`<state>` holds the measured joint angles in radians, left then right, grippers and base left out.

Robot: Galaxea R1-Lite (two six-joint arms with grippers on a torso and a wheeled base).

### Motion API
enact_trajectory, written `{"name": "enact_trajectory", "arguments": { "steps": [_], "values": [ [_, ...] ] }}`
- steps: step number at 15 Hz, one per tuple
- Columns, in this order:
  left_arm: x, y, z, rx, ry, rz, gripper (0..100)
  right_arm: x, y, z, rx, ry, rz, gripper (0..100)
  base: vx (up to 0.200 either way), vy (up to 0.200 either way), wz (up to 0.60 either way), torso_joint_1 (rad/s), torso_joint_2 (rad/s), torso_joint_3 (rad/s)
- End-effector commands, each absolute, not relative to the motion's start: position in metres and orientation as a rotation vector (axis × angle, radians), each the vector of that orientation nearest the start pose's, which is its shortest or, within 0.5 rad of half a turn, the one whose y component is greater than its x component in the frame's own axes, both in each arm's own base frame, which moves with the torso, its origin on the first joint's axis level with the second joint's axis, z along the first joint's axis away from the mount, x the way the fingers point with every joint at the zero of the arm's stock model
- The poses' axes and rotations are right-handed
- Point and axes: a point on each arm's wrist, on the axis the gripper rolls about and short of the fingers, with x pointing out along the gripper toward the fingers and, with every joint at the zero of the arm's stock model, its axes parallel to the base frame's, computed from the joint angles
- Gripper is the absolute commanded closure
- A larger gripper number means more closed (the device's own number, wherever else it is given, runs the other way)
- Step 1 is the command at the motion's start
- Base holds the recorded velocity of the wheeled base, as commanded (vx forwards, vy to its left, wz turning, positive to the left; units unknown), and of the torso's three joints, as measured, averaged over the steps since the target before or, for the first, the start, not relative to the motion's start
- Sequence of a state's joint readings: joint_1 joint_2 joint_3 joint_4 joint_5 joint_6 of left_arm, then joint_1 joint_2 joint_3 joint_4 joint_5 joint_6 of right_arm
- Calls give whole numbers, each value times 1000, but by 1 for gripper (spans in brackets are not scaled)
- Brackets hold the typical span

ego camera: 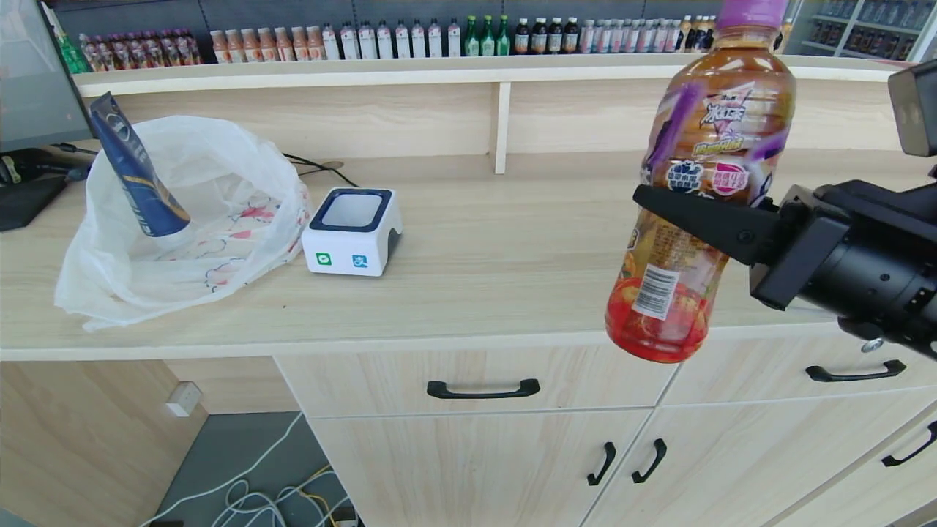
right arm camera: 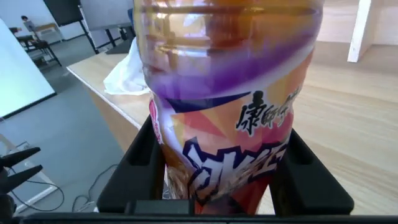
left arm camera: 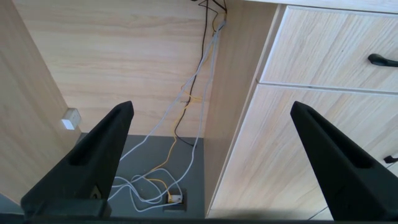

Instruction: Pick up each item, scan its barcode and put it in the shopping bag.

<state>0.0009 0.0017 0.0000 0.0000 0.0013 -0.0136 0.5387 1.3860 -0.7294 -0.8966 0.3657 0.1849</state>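
Head view cutting off the cap of the bottle [ego camera: 721, 95], my right gripper [ego camera: 682, 210] clamping its middle, far finger hiding behind it, bottle leaning near upright before the counter [ego camera: 498, 256] edge, cap up, barcode facing me, left gripper [left arm camera: 208, 162] spreading empty.

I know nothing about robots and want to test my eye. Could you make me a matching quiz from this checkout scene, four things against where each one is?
Things:
1. bottle
2. blue tube
3. scanner
4. left gripper

Places:
A. on the counter, beside the shopping bag
B. open, low by the cabinet
C. clamped in the right gripper
D. standing in the shopping bag

Pairs: 1-C, 2-D, 3-A, 4-B.
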Motion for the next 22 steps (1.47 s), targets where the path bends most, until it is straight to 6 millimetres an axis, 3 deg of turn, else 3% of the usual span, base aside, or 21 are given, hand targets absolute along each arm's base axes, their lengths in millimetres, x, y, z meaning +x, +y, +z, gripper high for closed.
{"name": "enact_trajectory", "arguments": {
  "steps": [1, 7, 10, 16, 22],
  "values": [
    [-23, 0, 76, -14, 2, 2, 0, 208, 135, 273, 193, -150, 977, 100, 0, 0, 0, 0, 0, 0],
    [-23, 0, 76, -14, 2, 3, 0, 221, 155, 289, 174, -198, 1153, 100, 0, 0, 0, 0, 0, 0],
    [-23, 0, 76, -14, 2, 3, 0, 203, 176, 302, 260, -188, 1273, 100, 0, 0, 0, 0, 0, 0],
    [-23, 0, 76, -14, 2, 3, 0, 177, 199, 313, 313, -187, 1414, 100, 0, 0, 0, 0, 0, 0],
    [-23, 0, 76, -14, 2, 3, 0, 176, 203, 312, 310, -179, 1447, 100, 0, 0, 0, 0, 0, 0]
  ]
}}
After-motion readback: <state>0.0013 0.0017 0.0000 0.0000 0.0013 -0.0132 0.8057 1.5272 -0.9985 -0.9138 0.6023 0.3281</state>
